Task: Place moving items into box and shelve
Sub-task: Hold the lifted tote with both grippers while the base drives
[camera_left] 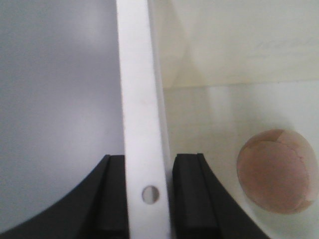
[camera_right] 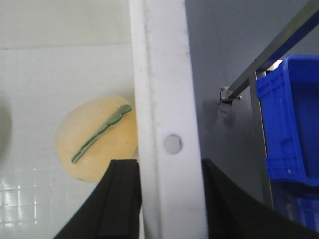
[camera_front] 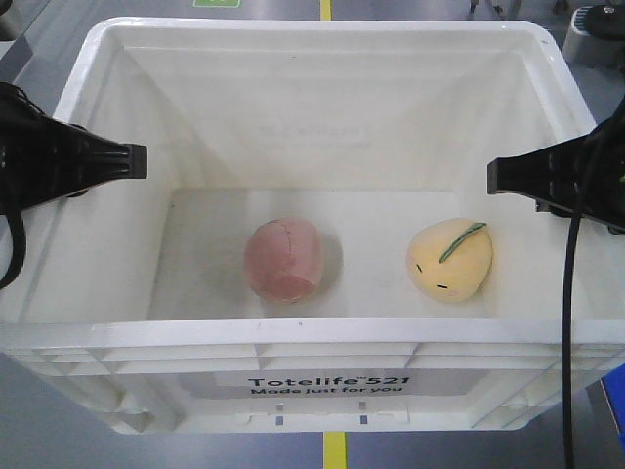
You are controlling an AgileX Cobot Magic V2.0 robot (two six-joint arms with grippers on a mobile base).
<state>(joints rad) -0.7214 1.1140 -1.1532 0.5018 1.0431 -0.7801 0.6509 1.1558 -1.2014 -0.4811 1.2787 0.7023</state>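
The white box (camera_front: 322, 34) fills the front view, its "Totelife 521" print facing me. On its floor lie the dusty-pink ball (camera_front: 285, 259) left of centre and the yellow fruit plush (camera_front: 450, 259) to the right, apart from each other. My left gripper (camera_front: 117, 161) is shut on the box's left rim (camera_left: 137, 74), one finger inside and one outside; the pink ball (camera_left: 276, 172) lies beyond it. My right gripper (camera_front: 513, 176) is likewise shut on the right rim (camera_right: 159, 74), beside the yellow plush (camera_right: 94, 139).
Grey floor with a yellow line (camera_front: 335, 449) shows below and beyond the box. A blue plastic bin (camera_right: 294, 114) sits on a metal rack frame (camera_right: 264, 64) to the right of the box.
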